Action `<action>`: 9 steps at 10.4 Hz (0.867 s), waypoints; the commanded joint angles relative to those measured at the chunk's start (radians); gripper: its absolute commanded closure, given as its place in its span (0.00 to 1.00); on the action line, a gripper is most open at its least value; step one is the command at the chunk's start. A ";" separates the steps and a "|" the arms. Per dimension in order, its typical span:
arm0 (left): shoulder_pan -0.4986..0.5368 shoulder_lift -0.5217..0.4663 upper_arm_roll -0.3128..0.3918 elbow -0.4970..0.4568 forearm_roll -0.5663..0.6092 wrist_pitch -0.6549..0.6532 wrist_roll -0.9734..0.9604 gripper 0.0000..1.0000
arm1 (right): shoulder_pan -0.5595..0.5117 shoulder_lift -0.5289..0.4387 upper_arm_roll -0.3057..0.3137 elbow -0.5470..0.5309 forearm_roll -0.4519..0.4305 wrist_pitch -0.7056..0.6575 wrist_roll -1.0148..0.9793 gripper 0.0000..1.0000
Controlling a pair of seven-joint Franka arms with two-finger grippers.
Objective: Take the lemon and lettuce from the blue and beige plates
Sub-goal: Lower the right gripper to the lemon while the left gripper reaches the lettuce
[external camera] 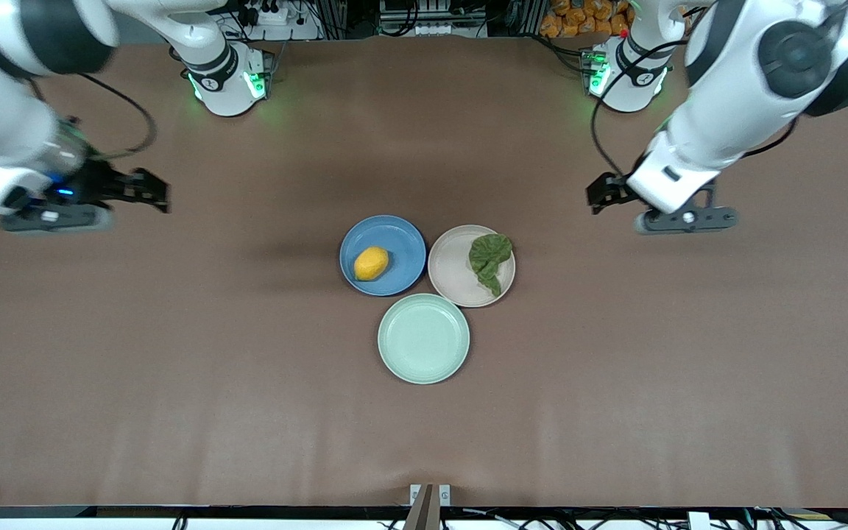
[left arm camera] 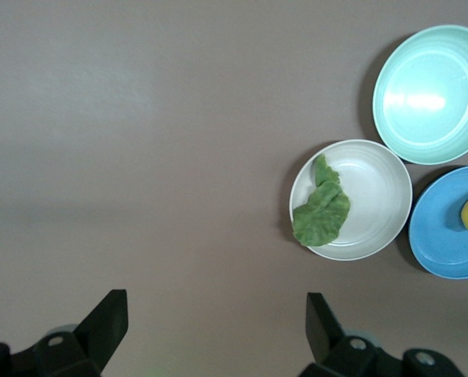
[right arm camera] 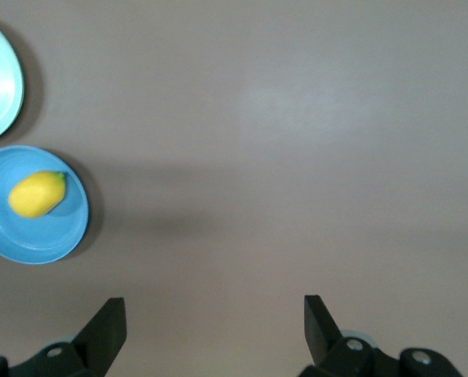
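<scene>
The smooth oval lemon (external camera: 371,263) lies in the blue plate (external camera: 402,239), and the wrinkled lettuce (external camera: 489,260) in the beige plate (external camera: 452,274), mid-table on matte brown cloth (external camera: 174,368). A mint plate (external camera: 424,338) sits nearer the front edge. The left gripper (left arm camera: 216,323) and right gripper (right arm camera: 215,323) hover spread apart above the cloth near opposite ends.

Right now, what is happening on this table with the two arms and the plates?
Nothing is held yet. The lemon lies on the blue plate and the lettuce on the beige plate; the mint-green plate, nearer the front camera, has nothing on it. The left gripper hangs open over bare table toward the left arm's end, and the right gripper hangs open toward the right arm's end. Both are well apart from the plates.
</scene>
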 commanded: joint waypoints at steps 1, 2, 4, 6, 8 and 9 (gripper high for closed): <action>-0.010 0.020 -0.054 -0.089 -0.019 0.139 -0.104 0.00 | 0.070 0.071 -0.004 -0.004 0.011 0.034 0.121 0.00; -0.035 0.041 -0.067 -0.119 -0.008 0.199 -0.150 0.00 | 0.098 0.106 -0.002 -0.004 0.016 0.049 0.177 0.00; -0.085 0.107 -0.067 -0.137 0.015 0.277 -0.193 0.00 | 0.187 0.184 -0.004 -0.002 0.022 0.132 0.322 0.00; -0.144 0.173 -0.067 -0.137 0.121 0.357 -0.198 0.00 | 0.256 0.261 -0.004 0.002 0.022 0.241 0.434 0.00; -0.185 0.244 -0.068 -0.137 0.242 0.451 -0.231 0.00 | 0.319 0.350 -0.004 0.007 0.028 0.363 0.537 0.00; -0.194 0.277 -0.068 -0.138 0.277 0.506 -0.242 0.00 | 0.346 0.393 -0.004 0.016 0.028 0.409 0.583 0.00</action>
